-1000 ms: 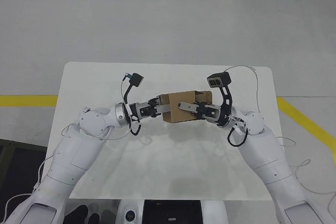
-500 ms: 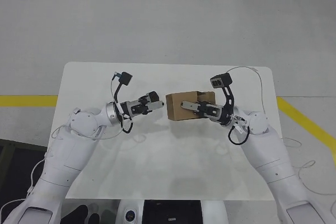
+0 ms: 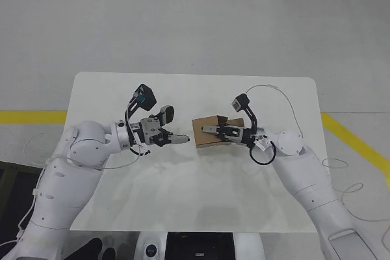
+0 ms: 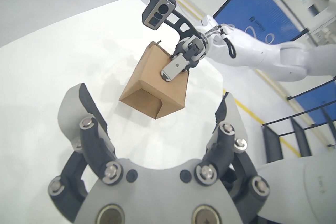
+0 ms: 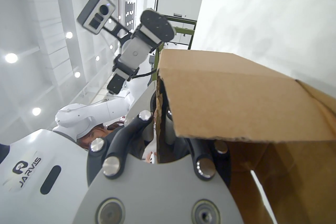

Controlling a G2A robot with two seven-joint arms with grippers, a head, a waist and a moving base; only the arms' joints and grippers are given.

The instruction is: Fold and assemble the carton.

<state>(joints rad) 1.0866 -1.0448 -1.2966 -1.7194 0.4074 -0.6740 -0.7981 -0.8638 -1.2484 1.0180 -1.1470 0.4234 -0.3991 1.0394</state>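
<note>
A brown cardboard carton (image 3: 208,136) hangs tilted well above the white table (image 3: 182,195), with one end open. My right gripper (image 3: 209,129) is shut on its upper wall; in the right wrist view the wall's edge runs between the fingers (image 5: 147,125) and the carton (image 5: 236,93) stretches away from them. In the left wrist view the carton (image 4: 155,78) is ahead with the right gripper (image 4: 172,72) clamped on it. My left gripper (image 3: 174,127) stands open a short way from the carton's closed end and touches nothing. Its pads (image 4: 86,101) are spread wide, and the left gripper (image 5: 136,51) also appears in the right wrist view.
The white table carries nothing else. Grey floor with a yellow line (image 3: 26,117) surrounds it. A thin cable (image 3: 283,97) arcs over the right forearm. Free room lies across the table's front and back.
My left gripper has drawn back a little to the left from the carton's end, still wide open. The right arm has rolled its wrist, tilting the carton while still holding it.
</note>
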